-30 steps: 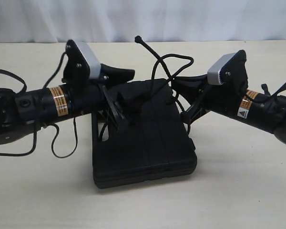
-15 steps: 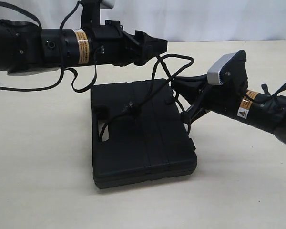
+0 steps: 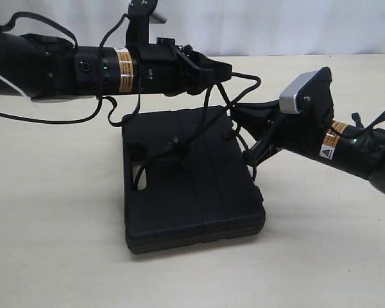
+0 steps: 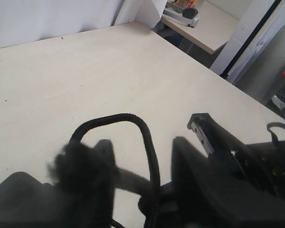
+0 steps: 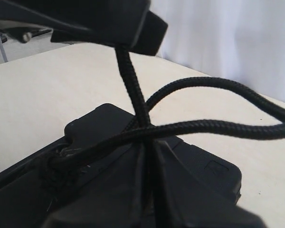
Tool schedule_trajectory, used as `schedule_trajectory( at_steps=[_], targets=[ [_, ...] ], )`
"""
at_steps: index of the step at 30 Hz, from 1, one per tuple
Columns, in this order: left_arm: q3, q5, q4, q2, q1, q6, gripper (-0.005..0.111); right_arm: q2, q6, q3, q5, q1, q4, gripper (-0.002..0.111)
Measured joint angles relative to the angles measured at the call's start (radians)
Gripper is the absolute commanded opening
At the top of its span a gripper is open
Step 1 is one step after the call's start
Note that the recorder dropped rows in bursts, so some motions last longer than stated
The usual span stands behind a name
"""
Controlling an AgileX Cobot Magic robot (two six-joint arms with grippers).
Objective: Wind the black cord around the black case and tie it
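Black case (image 3: 192,192): flat, lid up. Left gripper (image 4: 142,152): above case's far edge, jaws spread, black cord (image 5: 218,127) passing between. Right gripper (image 5: 149,149): at case's far corner, jaws pressed together, pinching cord looped above lid.

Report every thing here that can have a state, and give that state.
black case: closed, lying flat on the table.
black cord: draped across the case lid, with a loose loop raised above it.
left gripper: open, a strand of the cord running between its jaws.
right gripper: shut, pinching the cord over the case.
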Motion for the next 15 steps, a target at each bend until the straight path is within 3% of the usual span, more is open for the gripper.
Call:
schedule_trajectory(
  at_steps=[4,12,15],
  targets=[
    [-0.006,0.003,0.0,0.0,0.0,-0.011,0.0,0.0,0.0,0.0,-0.008,0.0,0.0,0.014],
    [-0.007,0.007,0.003,0.001,0.0,-0.015,0.0,0.0,0.0,0.0,0.019,0.0,0.0,0.057],
    [-0.007,0.007,0.007,0.001,0.012,-0.015,0.0,-0.019,0.0,0.0,0.131,0.0,0.008,0.063]
  ],
)
